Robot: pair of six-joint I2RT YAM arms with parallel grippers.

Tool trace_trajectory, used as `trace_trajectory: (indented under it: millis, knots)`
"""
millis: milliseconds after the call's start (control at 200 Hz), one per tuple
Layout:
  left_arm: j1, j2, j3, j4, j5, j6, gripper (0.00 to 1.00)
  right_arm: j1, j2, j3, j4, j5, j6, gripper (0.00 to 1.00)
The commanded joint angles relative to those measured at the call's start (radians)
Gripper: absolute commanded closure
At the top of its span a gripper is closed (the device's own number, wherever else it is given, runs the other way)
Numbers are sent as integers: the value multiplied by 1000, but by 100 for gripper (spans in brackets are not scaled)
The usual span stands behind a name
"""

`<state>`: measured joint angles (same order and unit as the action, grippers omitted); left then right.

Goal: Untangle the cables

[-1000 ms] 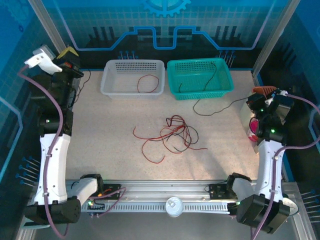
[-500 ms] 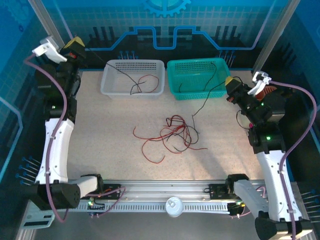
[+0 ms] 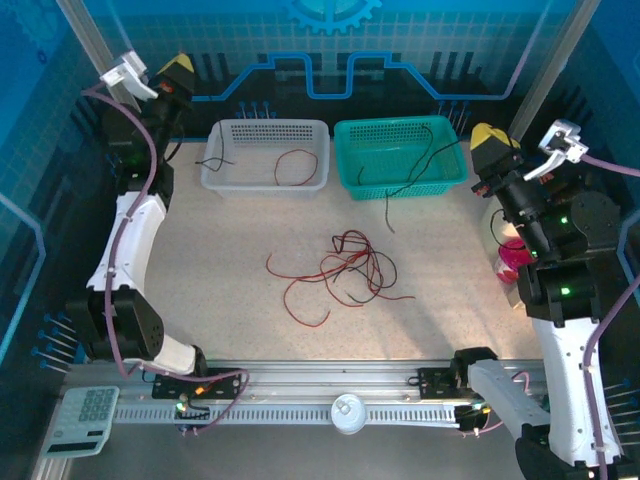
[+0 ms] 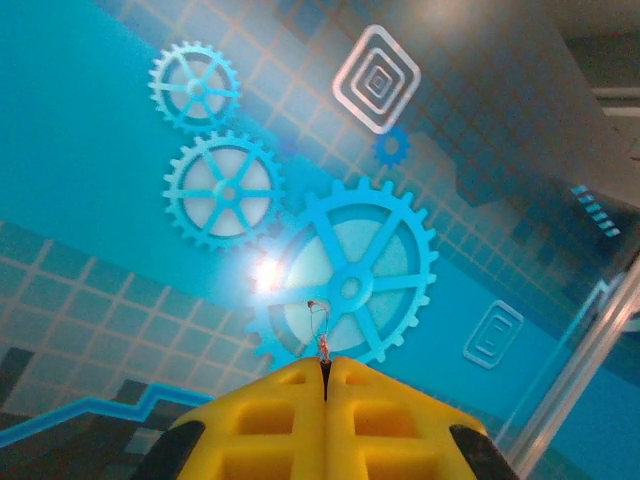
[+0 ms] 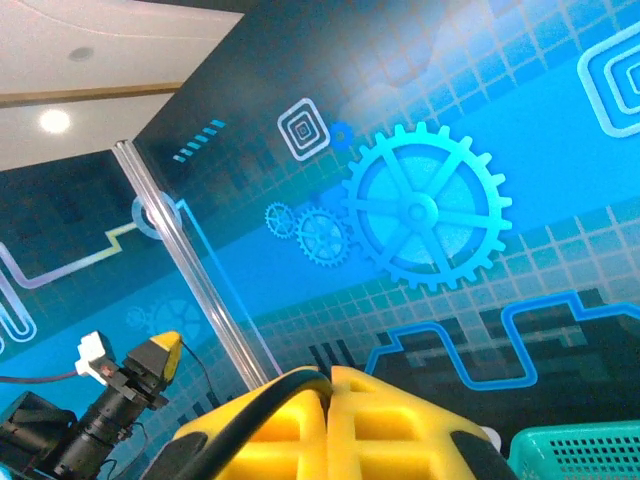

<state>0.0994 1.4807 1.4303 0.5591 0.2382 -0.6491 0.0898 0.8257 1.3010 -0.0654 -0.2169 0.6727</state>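
Note:
A tangle of red and black cables (image 3: 345, 265) lies at the table's middle. My left gripper (image 3: 178, 66) is raised at the back left, above the white basket (image 3: 220, 178). Its yellow jaws (image 4: 323, 365) are shut on a thin cable end (image 4: 321, 335) that pokes out; a black strand (image 3: 212, 160) droops into that basket beside a red cable (image 3: 290, 165). My right gripper (image 3: 490, 135) is raised at the back right, shut (image 5: 328, 375) on a black cable (image 5: 250, 410) that trails over the green basket (image 3: 450, 178) down to the table (image 3: 390, 210).
A pink object (image 3: 515, 255) sits at the table's right edge by the right arm. A calculator (image 3: 90, 410) lies off the front left corner. The blue back wall stands close behind both baskets. The left gripper (image 5: 152, 362) also appears in the right wrist view.
My right arm has risen and both arms have swung toward the back. Each gripper holds a black cable; the right one's strand now hangs from the green basket down to the table.

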Motion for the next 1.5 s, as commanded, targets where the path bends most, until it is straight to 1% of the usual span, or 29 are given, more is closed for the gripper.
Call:
trace_trajectory:
  millis: [0, 125, 235, 355, 400, 490, 655, 960, 1045, 1135, 1250, 1396, 1496]
  knots:
    - [-32, -10, 106, 37, 55, 23, 100, 19, 23, 36, 22, 6, -15, 100]
    - [-63, -4, 146, 1, 69, 42, 100, 44, 73, 38, 64, 38, -7, 100]
    - [-79, -17, 165, -58, 69, 69, 100, 106, 140, 72, 83, 103, -38, 100]
    - [-92, -38, 163, -92, 76, 65, 100, 208, 225, 133, 94, 220, -125, 100]
    - [-99, -44, 163, -111, 82, 60, 100, 250, 260, 158, 94, 285, -167, 100]
    - [-111, -61, 159, -143, 94, 51, 100, 290, 333, 206, 114, 370, -215, 100]
    - [-127, -91, 156, -216, 114, 46, 100, 297, 470, 307, 178, 472, -277, 100]
    - [-145, -160, 134, -271, 144, 63, 100, 297, 707, 503, 216, 571, -394, 100]
    - [-151, -171, 135, -274, 151, 62, 100, 286, 777, 532, 207, 585, -410, 100]
    - [-162, -180, 134, -278, 154, 59, 100, 267, 856, 548, 182, 587, -390, 100]
    - [-185, -186, 128, -283, 160, 62, 100, 237, 972, 589, 112, 542, -366, 100]
    - [-215, -192, 111, -295, 165, 66, 100, 193, 1141, 693, -57, 458, -332, 100]
    - [-232, -201, 96, -298, 161, 73, 100, 171, 1194, 694, -119, 419, -306, 100]
